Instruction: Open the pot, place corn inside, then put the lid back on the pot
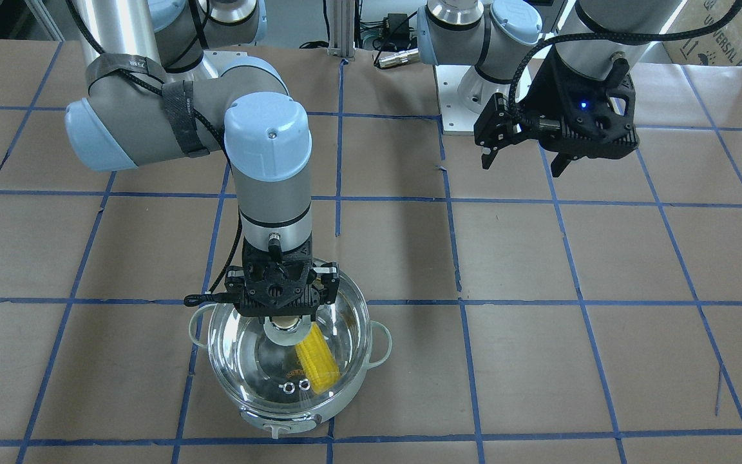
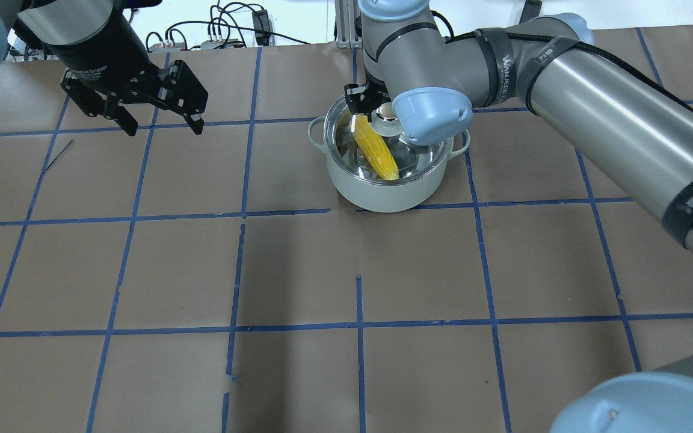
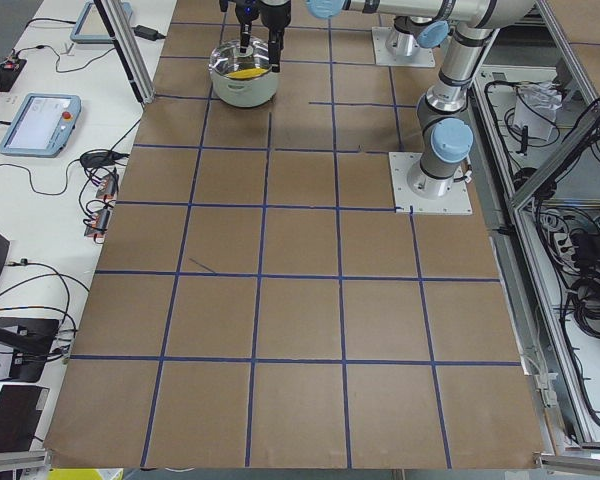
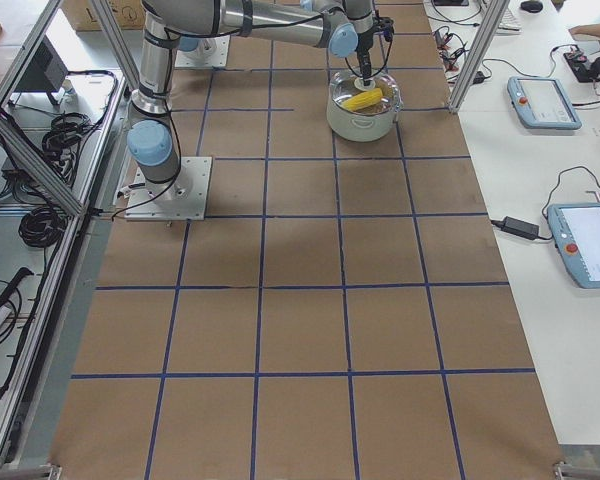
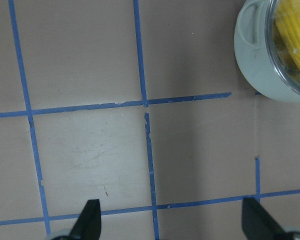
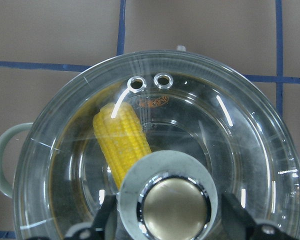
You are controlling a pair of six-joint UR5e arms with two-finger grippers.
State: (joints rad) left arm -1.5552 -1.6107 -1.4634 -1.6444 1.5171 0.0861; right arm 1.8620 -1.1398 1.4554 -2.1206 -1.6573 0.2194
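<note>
Front view: lid [image 1: 339, 322] sits on the pot [image 1: 319, 412], with the corn [image 1: 318, 364] lying inside under the glass. R pincer [image 1: 286, 317] points straight down over the knob [image 1: 286, 324], I reckon to seat the lid centrally. L pincer [image 1: 522, 166] hangs high near its base, spread wide, holding nothing and out of the way.
Overhead: bare table [image 2: 298, 270] all round the pot. L pincer is well apart from it. R arm's wrist hides part of the rim.
Side views: pincers too small to judge. Pot sits near the operators' edge but not at it.
L wrist: fingertips [image 5: 90, 217] wide over bare table, pot in the upper corner.
R wrist: fingers [image 6: 106, 212] flank the knob w/ a gap each side, so R pincer is open, not gripping. Lid looks even on the rim, vent rings [image 6: 150, 81] toward the far side.
My read: task abt done. Exit needs a straight-up lift, since the knob sits between the fingers.
</note>
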